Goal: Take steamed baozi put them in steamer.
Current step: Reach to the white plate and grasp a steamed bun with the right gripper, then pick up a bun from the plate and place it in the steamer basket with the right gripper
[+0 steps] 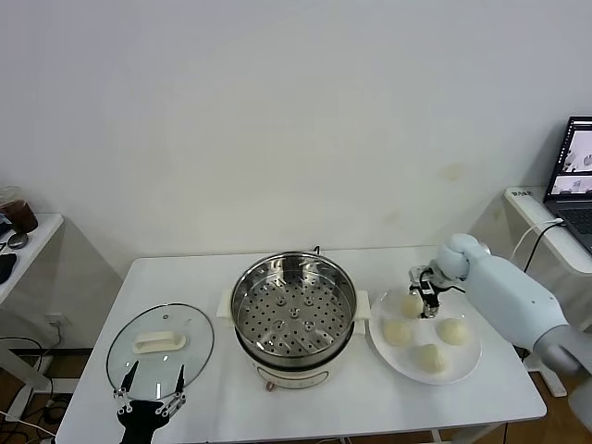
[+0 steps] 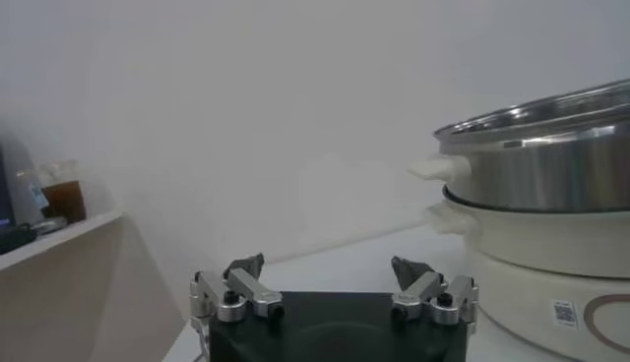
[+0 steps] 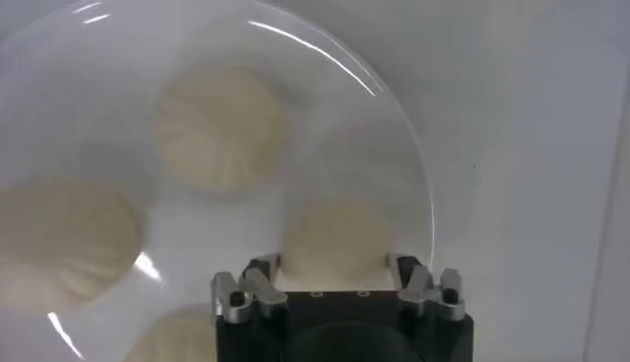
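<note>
Head view: right claw (image 1: 424,298) is down over the white plate (image 1: 467,363), on the far-left baozi (image 1: 410,304) of four. The other three buns sit on the plate just nearer the robot and to both sides of that claw. The steamer (image 1: 294,310) stands to the claw's left, tray bare, nothing loaded yet. Left arm is clearly the nearer one. Left claw (image 1: 148,396) hangs idle at the near table (image 1: 388,407) edge, just robot-side of the glass lid (image 1: 159,350), steamer off to its right.

Left wrist view: left claw (image 2: 335,285) has fingers spread wide, nothing between them. Steamer wall (image 2: 551,167) is beside it, apart, no contact.

Right wrist view: right claw (image 3: 340,280) points straight down at the plate (image 3: 413,187). The target baozi (image 3: 335,241) sits between the fingertips (image 3: 261,271), both tips at or against its sides; jaws part closed around it. Can't confirm firm contact or any lift, so I'd call it closing, not yet a grip. The bun is round, so no long axis to line up. Three other buns (image 3: 221,128) lie beyond the fingers, near but apart from the target.

Judgement: next is finishing the squeeze, lifting, then carrying left to the steamer.
</note>
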Robot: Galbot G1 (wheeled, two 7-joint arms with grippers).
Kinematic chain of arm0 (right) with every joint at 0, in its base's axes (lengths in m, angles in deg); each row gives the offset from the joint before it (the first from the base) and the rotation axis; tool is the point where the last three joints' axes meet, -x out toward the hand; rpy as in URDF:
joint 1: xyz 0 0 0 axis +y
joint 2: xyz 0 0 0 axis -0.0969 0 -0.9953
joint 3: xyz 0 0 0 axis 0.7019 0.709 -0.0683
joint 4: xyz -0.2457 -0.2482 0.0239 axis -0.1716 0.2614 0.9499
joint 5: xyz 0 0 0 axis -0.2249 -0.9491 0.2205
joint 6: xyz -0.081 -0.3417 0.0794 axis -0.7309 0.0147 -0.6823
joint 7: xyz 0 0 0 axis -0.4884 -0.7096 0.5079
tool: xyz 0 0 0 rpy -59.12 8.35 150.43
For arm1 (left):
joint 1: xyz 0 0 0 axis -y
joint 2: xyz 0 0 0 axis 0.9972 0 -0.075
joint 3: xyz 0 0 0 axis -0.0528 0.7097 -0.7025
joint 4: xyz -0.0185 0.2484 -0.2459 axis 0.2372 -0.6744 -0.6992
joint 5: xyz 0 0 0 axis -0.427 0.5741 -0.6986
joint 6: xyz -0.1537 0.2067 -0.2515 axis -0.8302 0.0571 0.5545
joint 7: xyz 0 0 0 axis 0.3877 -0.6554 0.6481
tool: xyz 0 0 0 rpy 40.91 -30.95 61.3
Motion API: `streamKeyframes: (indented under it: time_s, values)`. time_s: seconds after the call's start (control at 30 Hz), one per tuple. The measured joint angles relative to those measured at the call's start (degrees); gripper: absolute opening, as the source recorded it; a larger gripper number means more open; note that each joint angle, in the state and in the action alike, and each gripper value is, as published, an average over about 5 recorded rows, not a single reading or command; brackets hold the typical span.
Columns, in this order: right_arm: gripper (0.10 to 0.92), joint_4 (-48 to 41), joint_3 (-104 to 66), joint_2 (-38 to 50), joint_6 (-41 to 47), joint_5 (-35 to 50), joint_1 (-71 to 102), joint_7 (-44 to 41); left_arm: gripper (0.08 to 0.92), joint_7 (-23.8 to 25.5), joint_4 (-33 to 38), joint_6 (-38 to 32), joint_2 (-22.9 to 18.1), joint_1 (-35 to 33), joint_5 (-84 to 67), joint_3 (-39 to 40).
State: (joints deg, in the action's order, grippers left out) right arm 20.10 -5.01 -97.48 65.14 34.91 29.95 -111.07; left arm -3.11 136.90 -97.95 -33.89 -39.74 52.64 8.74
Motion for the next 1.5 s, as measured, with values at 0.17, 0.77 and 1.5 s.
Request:
streamKeyframes:
  time_s: [0.17,0.77,1.5]
  values:
    - [0.563,1.2,0.9,0.9,0.2,1.0,-1.0,-0.2,0.823,0.0,0.1,0.0,0.1,-0.1,0.0,0.0]
    - [0.562,14.9,14.8,5.3,-2.6,21.3,-22.6,-4.3,0.823,0.1,1.4,0.1,1.3,0.4,-0.6,0.3]
    - [0.577,17.0,33.4,-17.3,-21.2,22.2,-35.0,-2.2,0.823,0.2,2.5,0.0,0.7,0.1,-2.1,-2.8]
